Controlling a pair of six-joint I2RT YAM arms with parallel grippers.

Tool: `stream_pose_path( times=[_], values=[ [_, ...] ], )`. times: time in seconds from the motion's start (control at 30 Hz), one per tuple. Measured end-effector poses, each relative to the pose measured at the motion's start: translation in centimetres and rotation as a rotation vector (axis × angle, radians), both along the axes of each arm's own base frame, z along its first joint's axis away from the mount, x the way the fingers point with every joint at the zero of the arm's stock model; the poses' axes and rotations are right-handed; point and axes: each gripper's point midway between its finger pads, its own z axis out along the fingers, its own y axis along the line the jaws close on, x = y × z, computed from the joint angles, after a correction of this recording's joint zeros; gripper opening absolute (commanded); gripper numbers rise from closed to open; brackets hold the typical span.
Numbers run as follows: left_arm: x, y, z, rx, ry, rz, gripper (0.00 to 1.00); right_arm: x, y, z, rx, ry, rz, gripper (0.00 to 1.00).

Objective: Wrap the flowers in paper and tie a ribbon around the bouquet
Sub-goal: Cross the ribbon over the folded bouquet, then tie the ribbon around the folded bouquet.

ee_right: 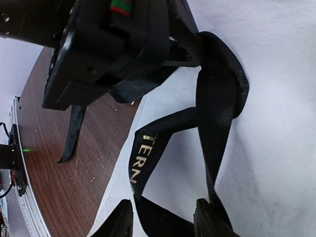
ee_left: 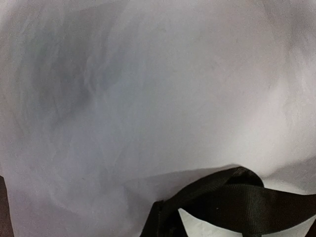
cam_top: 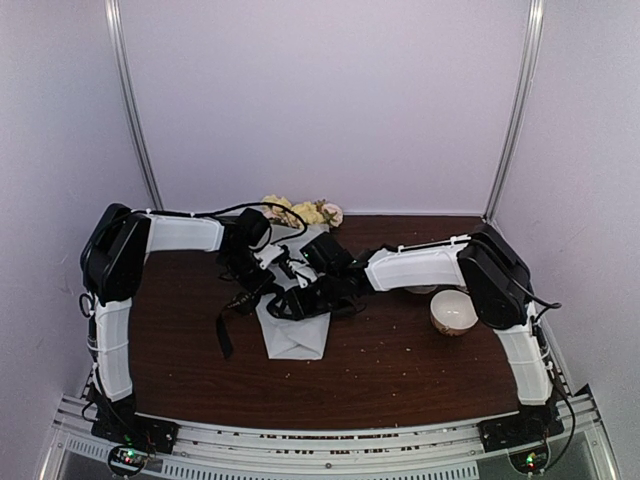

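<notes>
- The flowers (cam_top: 300,212), yellow and pink, lie at the far edge of the table (cam_top: 400,370), close to the back wall, with their stems pointing toward the arms.
- The paper (cam_top: 293,335) is wrapped round the stems as a pale cone. Its folded near end lies flat at the middle of the table.
- The ribbon (ee_right: 217,94), black with gold letters reading "TERN", lies across the paper in a loose loop. One free end trails onto the wood to the left of the cone.
- The left tool (ee_right: 185,49) is closed over the paper, and the ribbon's loop runs right up into its tip, pinched there.
- The right tool (ee_right: 165,224) has its fingers parted. Ribbon strands pass between them, and neither finger presses on the fabric.
- A patterned bowl (cam_top: 453,312) sits on the table to the right, beside the right arm and well apart from the paper.
</notes>
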Motion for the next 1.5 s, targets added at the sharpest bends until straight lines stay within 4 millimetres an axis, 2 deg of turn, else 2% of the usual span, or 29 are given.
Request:
stream_pose_path(
  times=[0.13,0.33,0.37,0.53,0.63,0.7,0.8,0.83,1.0,1.07,1.1,1.17,1.27,1.37,1.43,1.5],
  values=[
    [0.1,0.2,0.0,-0.006,0.004,0.007,0.0,-1.1,0.3,-0.2,-0.008,0.019,0.034,0.4],
    [0.2,0.3,0.0,-0.015,0.009,0.013,0.0,-2.7,0.8,-1.3,-0.048,0.046,0.088,0.03],
    [0.2,0.3,0.0,-0.016,0.009,0.014,0.0,-2.9,0.9,-1.4,-0.051,0.051,0.096,0.0],
    [0.3,0.5,0.0,-0.022,0.014,0.024,0.02,-3.8,1.1,-1.2,-0.043,0.084,0.13,0.0],
    [0.4,0.8,0.0,-0.023,0.011,0.027,0.39,-4.0,1.2,-0.8,-0.02,0.107,0.141,0.0],
    [0.1,1.1,0.1,-0.026,0.011,0.039,0.55,-4.3,1.1,-0.2,0.02,0.126,0.141,0.0],
    [-0.2,1.4,2.1,-0.048,-0.027,0.046,0.72,-4.1,1.0,1.1,0.085,0.165,0.12,0.0],
    [-0.3,1.5,3.3,-0.065,-0.049,0.053,0.77,-3.7,1.0,1.4,0.107,0.174,0.111,0.0],
    [-0.5,1.8,10.5,-0.152,-0.194,0.073,0.82,-1.5,0.8,2.6,0.185,0.193,0.057,0.0],
    [-0.8,2.4,11.9,-0.165,-0.22,0.097,0.81,-0.9,0.7,2.9,0.201,0.194,0.047,0.0],
    [-1.1,2.8,11.9,-0.163,-0.218,0.116,0.79,-0.8,0.7,3.0,0.207,0.194,0.045,0.0],
    [-1.9,4.0,10.6,-0.142,-0.184,0.158,0.76,-0.9,0.9,3.2,0.216,0.2,0.046,0.0],
    [-4.8,6.9,5.7,-0.051,-0.052,0.238,0.72,-0.9,1.0,3.3,0.224,0.201,0.046,0.0],
    [-8.2,9.4,1.8,0.035,0.069,0.297,0.72,-1.0,1.1,3.5,0.227,0.205,0.05,0.0],
    [-9.7,10.4,0.5,0.072,0.115,0.321,0.72,-0.9,1.2,3.7,0.232,0.203,0.052,0.0],
    [-10.1,10.8,0.0,0.091,0.125,0.336,0.69,-0.9,1.3,3.8,0.235,0.203,0.055,0.0]
  ],
)
